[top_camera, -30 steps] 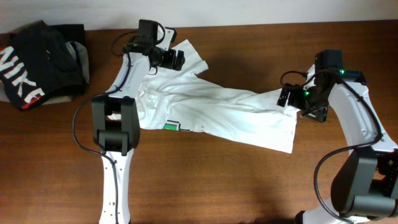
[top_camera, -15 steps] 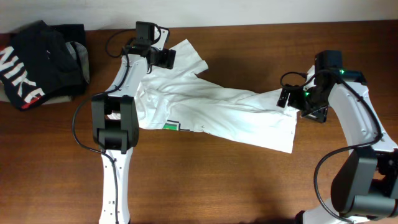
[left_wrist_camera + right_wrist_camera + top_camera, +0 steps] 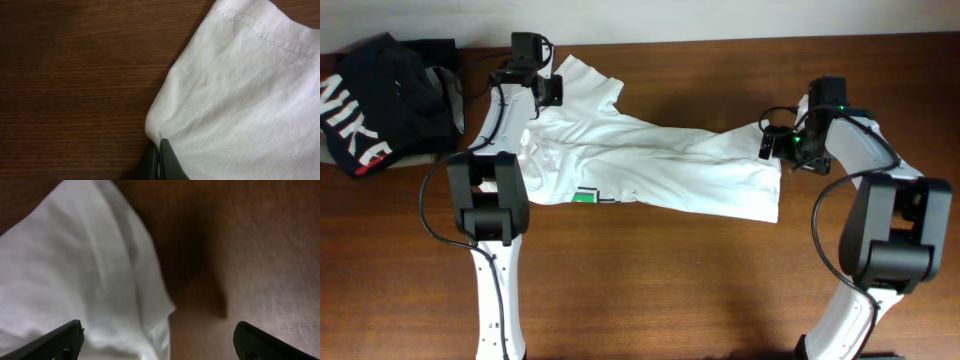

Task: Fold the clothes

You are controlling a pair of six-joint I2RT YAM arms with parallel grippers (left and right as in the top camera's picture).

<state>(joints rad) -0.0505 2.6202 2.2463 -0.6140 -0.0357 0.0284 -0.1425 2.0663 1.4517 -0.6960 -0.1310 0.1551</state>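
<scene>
Left pincer (image 3: 159,152) has its two dark fingers pressed together on the edge of the white T-shirt (image 3: 240,95). A small pinch of cloth is drawn into the tips at 6 o'clock of the left wrist view. A stitched hem crosses at 1 o'clock there, and bare wood of the table (image 3: 70,75) fills the 9 o'clock side.

From overhead, the left pincer (image 3: 548,90) sits at the 11 o'clock corner of the T-shirt (image 3: 660,165), beside a short sleeve. The shirt lies rumpled on the table (image 3: 670,290), stretched across the middle from about 10 o'clock to 4 o'clock. A small green and white label (image 3: 585,197) shows on its 7 o'clock edge.

The right pincer (image 3: 772,145) hangs at the shirt's 3 o'clock end with its jaws wide apart and nothing between them gripped. In the right wrist view the right pincer (image 3: 159,342) has one fingertip in each lower corner. The T-shirt (image 3: 75,270) spreads from 9 o'clock toward the centre, with blurred brown wood at 3 o'clock. Whether the fingers touch the cloth I cannot tell.

At the table's 10 o'clock corner lies a black garment (image 3: 380,95) with white NIKE lettering. It rests on a grey garment (image 3: 448,95), apart from the T-shirt.
</scene>
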